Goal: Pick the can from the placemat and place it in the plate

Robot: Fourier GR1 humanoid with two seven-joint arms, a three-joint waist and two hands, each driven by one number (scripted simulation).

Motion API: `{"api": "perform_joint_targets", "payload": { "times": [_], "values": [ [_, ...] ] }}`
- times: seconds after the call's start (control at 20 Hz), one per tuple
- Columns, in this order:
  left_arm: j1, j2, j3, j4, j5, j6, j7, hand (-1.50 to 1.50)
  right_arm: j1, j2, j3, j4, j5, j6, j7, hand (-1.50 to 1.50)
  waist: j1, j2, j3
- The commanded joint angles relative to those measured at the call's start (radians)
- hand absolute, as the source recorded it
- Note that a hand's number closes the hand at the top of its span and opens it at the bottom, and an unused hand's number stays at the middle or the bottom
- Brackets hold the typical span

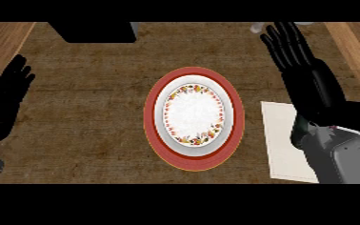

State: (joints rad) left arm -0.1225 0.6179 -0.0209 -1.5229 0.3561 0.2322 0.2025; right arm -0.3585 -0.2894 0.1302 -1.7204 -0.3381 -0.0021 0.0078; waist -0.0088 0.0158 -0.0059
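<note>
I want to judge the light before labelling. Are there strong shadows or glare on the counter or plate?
Head view: light is soft, no glare on the white floral round plate; brown wooden counter looks evenly lit; the black right hand casts no clear shadow.

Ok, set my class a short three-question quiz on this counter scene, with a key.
1. True or false: nothing lies on the floral plate.
2. On which side of the plate does the cream placemat lie? A: left. B: right. C: beyond it.
3. Fill in: the fingers of the right robot hand are ____.
Key: 1 true; 2 B; 3 open.
</note>
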Motion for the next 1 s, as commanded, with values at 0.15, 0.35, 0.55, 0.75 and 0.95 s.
{"api": "perform_joint_targets", "payload": {
  "times": [0.15, 0.35, 0.55, 0.75, 0.95],
  "values": [
    [-0.052, -0.087, -0.103, -0.003, -0.120, 0.006, -0.081, 0.00, 0.071, -0.090, -0.052, 0.057, -0.195, 0.221, 0.115, -1.50, -0.003, -0.014, 0.006],
    [-0.070, -0.094, -0.126, 0.014, -0.114, -0.009, -0.065, 0.00, -0.034, -0.387, 0.041, -0.095, 0.209, 0.349, 0.023, 1.50, -0.044, -0.048, -0.014],
    [-0.094, -0.174, -0.181, 0.045, -0.153, 0.017, -0.099, 0.00, 0.323, -0.292, 0.027, 0.140, 0.204, 0.333, -0.214, -1.50, -0.032, -0.006, 0.010],
    [-0.118, -0.195, -0.191, 0.065, -0.186, 0.026, -0.110, 0.00, 0.445, -0.353, 0.019, 0.243, 0.406, 0.344, -0.595, -1.50, -0.014, -0.012, 0.009],
    [-0.142, -0.192, -0.180, 0.072, -0.172, -0.017, -0.098, 0.00, 0.388, -0.409, -0.088, 0.320, 0.478, 0.243, -0.731, -1.50, 0.001, -0.014, 0.008]
  ]
}}
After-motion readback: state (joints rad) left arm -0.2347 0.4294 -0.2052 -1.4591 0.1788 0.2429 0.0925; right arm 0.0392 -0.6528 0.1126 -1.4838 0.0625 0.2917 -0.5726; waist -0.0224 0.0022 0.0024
